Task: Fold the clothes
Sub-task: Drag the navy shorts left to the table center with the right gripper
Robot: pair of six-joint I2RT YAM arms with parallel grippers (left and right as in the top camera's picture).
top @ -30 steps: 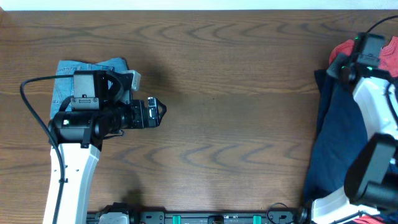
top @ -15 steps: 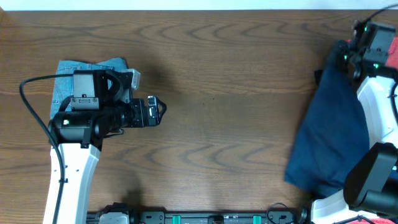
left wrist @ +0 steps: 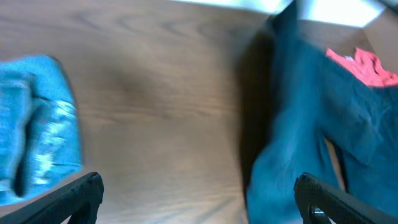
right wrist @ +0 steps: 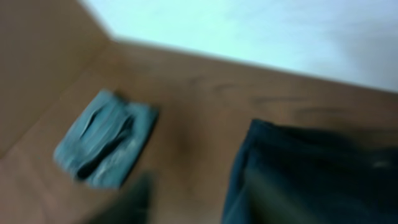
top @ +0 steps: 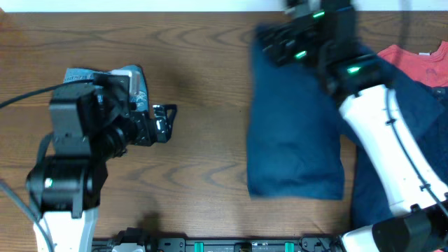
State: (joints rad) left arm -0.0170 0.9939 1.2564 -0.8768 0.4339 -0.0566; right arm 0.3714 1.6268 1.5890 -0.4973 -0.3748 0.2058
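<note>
Overhead, the navy shorts (top: 294,140) hang from the raised right gripper above the wooden table (top: 210,70) a little right of centre, running from near the far edge down toward the near edge. The right gripper (top: 274,40) sits at their far-left corner, and the right arm reaches across the cloth from the near right. That view is smeared there, and the right wrist view is too blurred to show the fingers. In the left wrist view, however, the navy shorts (left wrist: 298,124) rise to a peak at the far edge, and the claw is opening to let go of that corner. The right wrist view shows only dark navy cloth (right wrist: 311,168) at lower right.

Well apart on the left, the folded denim shorts (top: 133,80) rest flat, partly hidden under the left arm. They show as a pale blue bundle in the left wrist view (left wrist: 37,124) and as a small blue rectangle in the right wrist view (right wrist: 106,146).

The left gripper (top: 166,119) hangs over bare wood just beside the denim shorts, its fingers spread wide with nothing between them (left wrist: 199,186).

At the far right a red T-shirt (top: 413,59) lies next to more dark navy cloth, also seen from the left wrist (left wrist: 364,65).
</note>
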